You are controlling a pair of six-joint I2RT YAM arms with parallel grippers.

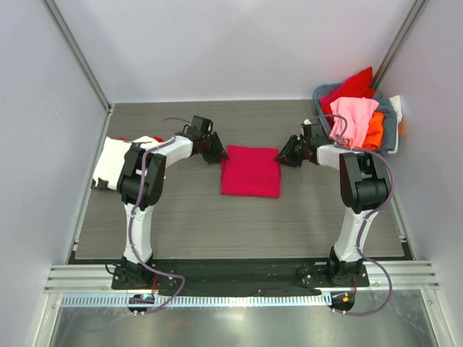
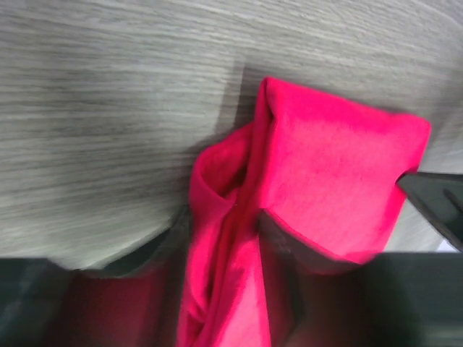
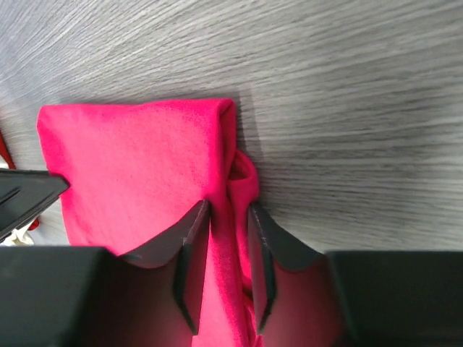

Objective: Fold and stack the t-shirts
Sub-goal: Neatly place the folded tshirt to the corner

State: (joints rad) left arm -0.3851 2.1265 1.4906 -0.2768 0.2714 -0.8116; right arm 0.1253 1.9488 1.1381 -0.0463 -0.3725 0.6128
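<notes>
A crimson-magenta t-shirt (image 1: 250, 171) lies folded into a rectangle at the table's middle. My left gripper (image 1: 215, 153) is closing on its far left corner; the left wrist view shows bunched cloth (image 2: 224, 238) between the fingers. My right gripper (image 1: 284, 155) is closing on its far right corner, the cloth (image 3: 228, 238) between both fingers (image 3: 189, 246). A white t-shirt with dark markings (image 1: 114, 160) lies at the left edge, partly under my left arm. Red (image 1: 353, 87), pink (image 1: 352, 119) and orange (image 1: 373, 130) t-shirts fill the basket.
The grey-blue basket (image 1: 389, 110) stands at the back right corner, close behind my right arm. White walls close in the back and both sides. A metal rail runs along the near edge.
</notes>
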